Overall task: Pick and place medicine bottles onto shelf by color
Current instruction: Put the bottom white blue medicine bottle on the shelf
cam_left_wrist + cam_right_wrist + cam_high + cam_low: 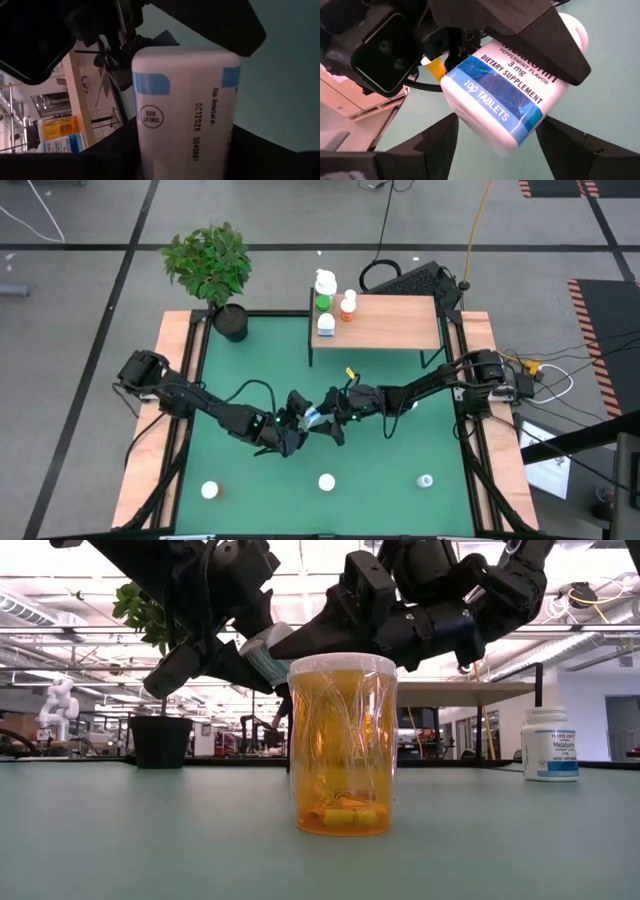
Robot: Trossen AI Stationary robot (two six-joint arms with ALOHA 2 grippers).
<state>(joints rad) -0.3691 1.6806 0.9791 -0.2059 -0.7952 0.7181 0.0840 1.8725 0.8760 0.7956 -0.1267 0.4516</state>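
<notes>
Green worktop (250,350) mat is seen mid-field, where both tools meet above it. Left tool (297,423) is clamped on a white bottle with blue band (312,418), held tilted off the mat. Right tool (335,420) is spread at either side of it, not touching. Label is read: "3 mg DIETARY SUPPLEMENT", "100 TABLETS", "TABLET SIZE". Brand line is hidden by a finger. At least five bottles (326,302) are stood at the shelf (395,322) left end.
</notes>
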